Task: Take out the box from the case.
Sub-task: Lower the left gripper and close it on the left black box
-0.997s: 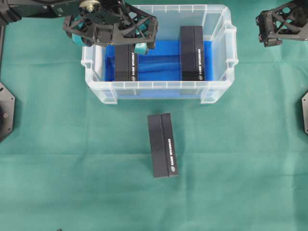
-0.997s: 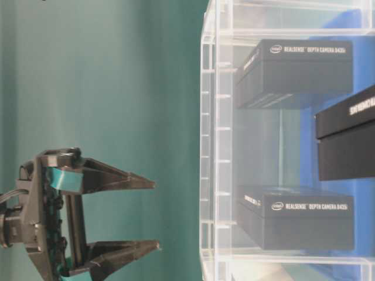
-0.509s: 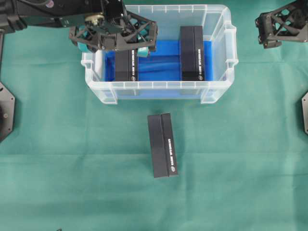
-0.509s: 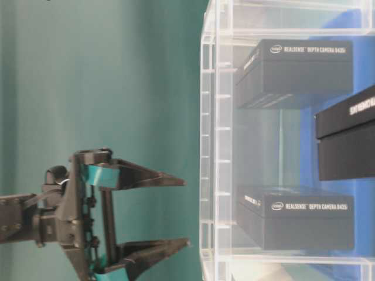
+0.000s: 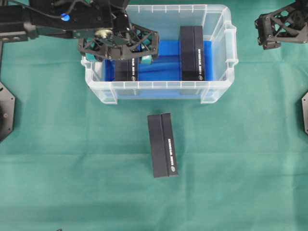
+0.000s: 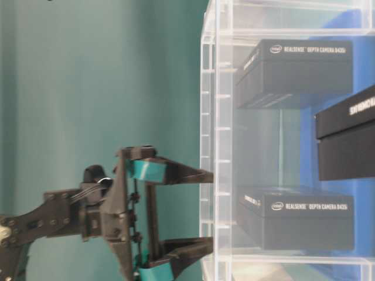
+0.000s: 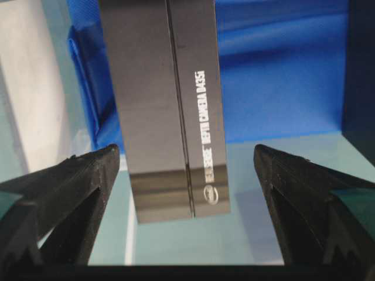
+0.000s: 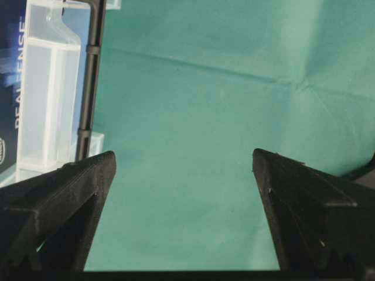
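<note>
left gripper (image 7: pixel 184 170): hanging wide open, straddling the left box (image 7: pixel 164 99) in the case (image 5: pixel 159 89)
right gripper (image 8: pixel 183 167): hovering wide open, empty

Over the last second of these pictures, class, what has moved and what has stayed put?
The open left gripper has come down into the case, its fingers now either side of the left box, not yet gripping. Both boxes inside, the box on the cloth and the right gripper have not moved.

Black box (image 5: pixel 126 70), white lettering; clear case (image 5: pixel 159 90), blue cloth (image 5: pixel 159 62); green tablecloth (image 5: pixel 72 144).
</note>
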